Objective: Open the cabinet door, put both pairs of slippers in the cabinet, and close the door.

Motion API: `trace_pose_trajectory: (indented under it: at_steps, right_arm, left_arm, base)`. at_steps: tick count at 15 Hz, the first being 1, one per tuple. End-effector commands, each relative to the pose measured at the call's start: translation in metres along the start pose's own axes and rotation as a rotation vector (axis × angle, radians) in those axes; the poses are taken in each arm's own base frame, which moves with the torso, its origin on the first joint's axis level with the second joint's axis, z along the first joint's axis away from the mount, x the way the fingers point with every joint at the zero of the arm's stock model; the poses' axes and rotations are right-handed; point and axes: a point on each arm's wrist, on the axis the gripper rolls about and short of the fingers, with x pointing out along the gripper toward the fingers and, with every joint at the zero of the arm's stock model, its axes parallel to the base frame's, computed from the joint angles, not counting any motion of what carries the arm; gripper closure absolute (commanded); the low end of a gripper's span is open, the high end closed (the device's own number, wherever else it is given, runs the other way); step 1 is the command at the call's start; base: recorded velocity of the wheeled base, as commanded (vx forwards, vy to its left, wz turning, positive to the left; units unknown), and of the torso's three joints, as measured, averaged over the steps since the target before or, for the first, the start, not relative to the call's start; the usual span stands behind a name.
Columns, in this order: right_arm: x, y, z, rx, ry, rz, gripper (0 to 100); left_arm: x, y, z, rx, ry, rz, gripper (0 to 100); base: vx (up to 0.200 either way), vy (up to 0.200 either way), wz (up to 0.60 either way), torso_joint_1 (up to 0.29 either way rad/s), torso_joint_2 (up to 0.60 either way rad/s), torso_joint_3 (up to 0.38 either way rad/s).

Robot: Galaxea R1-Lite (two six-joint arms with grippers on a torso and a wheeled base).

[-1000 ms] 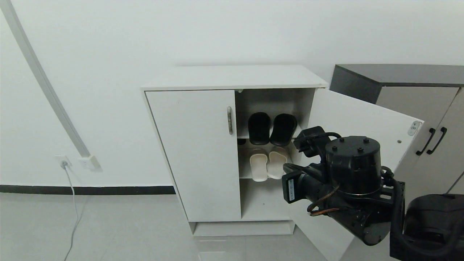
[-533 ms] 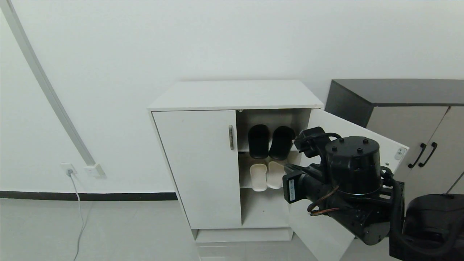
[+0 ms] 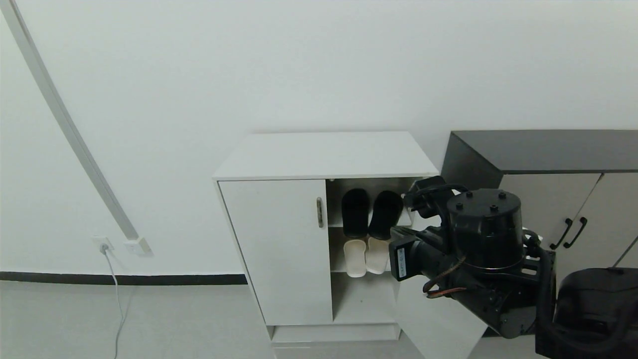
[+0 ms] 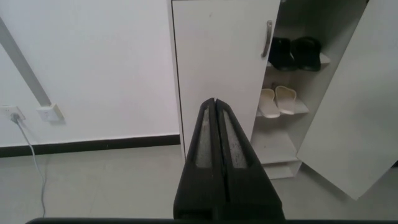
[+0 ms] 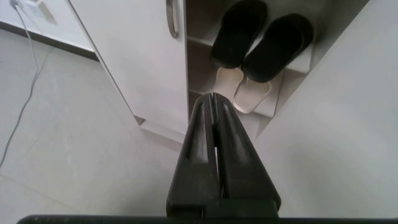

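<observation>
We see the white cabinet (image 3: 324, 154) with its right door (image 3: 433, 324) swung open (the left door (image 3: 276, 249) is shut). Inside, the black slippers (image 3: 371, 214) sit one level above the white slippers (image 3: 366, 255), each pair side by side. Our left hand (image 4: 215, 106) and right hand (image 5: 213, 99) are both clenched on nothing, out in front of the cabinet.

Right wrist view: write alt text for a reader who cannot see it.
A white cabinet stands with one door open, a pair of black slippers on its upper shelf and a pair of white slippers on the shelf below. The robot's right hand, shut, points toward them.
</observation>
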Motion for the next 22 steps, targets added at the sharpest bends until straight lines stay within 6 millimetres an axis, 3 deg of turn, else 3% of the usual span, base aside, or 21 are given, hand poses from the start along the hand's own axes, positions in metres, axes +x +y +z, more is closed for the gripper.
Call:
trace_pose_trajectory:
  at_steps: [1,7,17,22]
  right_arm:
    - [0.0004,0.0002,-0.0005,-0.001,0.002,0.001,100]
    - [0.0016,0.0005,-0.0034,-0.007,0.011,0.0,100]
    - [-0.0011,-0.0011,-0.0048,-0.014,0.015,-0.002,100]
    - [-0.0008,-0.001,-0.0052,-0.016,0.017,-0.002,100]
  left_arm:
    - [0.0,0.0,0.0,0.0,0.0,0.0,100]
    - [0.0,0.0,0.0,0.0,0.0,0.0,100]
    - [0.0,0.0,0.0,-0.002,0.0,0.0,100]
    - [0.0,0.0,0.0,0.0,0.0,0.0,100]
  base:
    - [0.0,0.0,0.0,0.222,-0.54,-0.325]
    - [0.0,0.0,0.0,0.219,-0.5,-0.281]
    - [0.0,0.0,0.0,0.008,-0.02,-0.009]
    - [0.0,0.0,-0.6,0.001,0.0,0.002]
